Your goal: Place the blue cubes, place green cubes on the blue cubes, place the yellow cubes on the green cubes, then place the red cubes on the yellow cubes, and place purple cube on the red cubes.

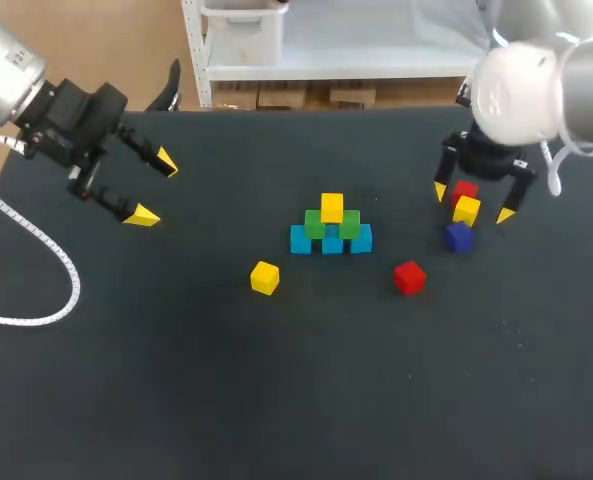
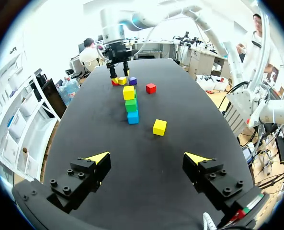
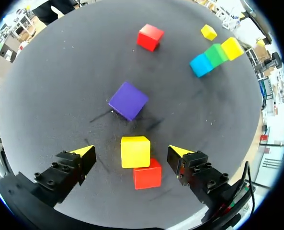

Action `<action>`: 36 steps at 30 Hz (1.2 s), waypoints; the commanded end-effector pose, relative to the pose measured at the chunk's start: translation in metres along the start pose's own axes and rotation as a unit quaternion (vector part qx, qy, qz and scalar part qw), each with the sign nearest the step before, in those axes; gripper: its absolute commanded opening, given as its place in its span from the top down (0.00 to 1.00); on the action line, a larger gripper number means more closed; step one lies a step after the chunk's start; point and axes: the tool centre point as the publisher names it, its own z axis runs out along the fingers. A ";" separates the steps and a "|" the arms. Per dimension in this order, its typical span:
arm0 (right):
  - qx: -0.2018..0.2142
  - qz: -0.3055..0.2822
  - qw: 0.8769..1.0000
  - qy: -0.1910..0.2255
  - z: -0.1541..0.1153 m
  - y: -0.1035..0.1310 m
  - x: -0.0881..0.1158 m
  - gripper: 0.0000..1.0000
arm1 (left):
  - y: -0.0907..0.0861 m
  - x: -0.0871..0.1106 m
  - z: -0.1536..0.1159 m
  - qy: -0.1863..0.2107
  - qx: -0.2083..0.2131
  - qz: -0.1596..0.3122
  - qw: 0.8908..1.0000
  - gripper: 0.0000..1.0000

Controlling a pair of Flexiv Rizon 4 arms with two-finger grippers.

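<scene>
A pyramid stands mid-table: blue cubes (image 1: 331, 241) at the base, green cubes (image 1: 333, 224) on them, one yellow cube (image 1: 332, 207) on top. A loose yellow cube (image 1: 264, 277) and a red cube (image 1: 409, 277) lie in front of it. At the right a yellow cube (image 1: 466, 210) (image 3: 135, 151) sits between a red cube (image 1: 464, 189) (image 3: 147, 174) and the purple cube (image 1: 459, 236) (image 3: 128, 100). My right gripper (image 1: 471, 203) (image 3: 132, 152) is open, its fingers astride that yellow cube without touching it. My left gripper (image 1: 153, 188) (image 2: 146, 158) hangs open and empty at the far left.
A white cable (image 1: 36, 240) trails from my left arm across the table's left side. The black table (image 1: 276, 400) has wide bare room in front of the cubes.
</scene>
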 end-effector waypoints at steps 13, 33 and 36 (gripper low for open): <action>0.013 0.012 0.999 0.028 -0.002 0.006 -0.001 0.06 | 0.000 0.001 0.000 -0.001 0.000 0.002 1.000 0.00; 0.009 0.017 0.999 0.029 -0.001 0.010 0.001 0.24 | 0.000 0.001 0.000 -0.001 0.000 0.002 1.000 0.00; 0.009 0.020 0.999 0.029 -0.001 0.009 0.004 0.24 | 0.000 0.001 0.000 -0.001 0.000 0.002 1.000 0.00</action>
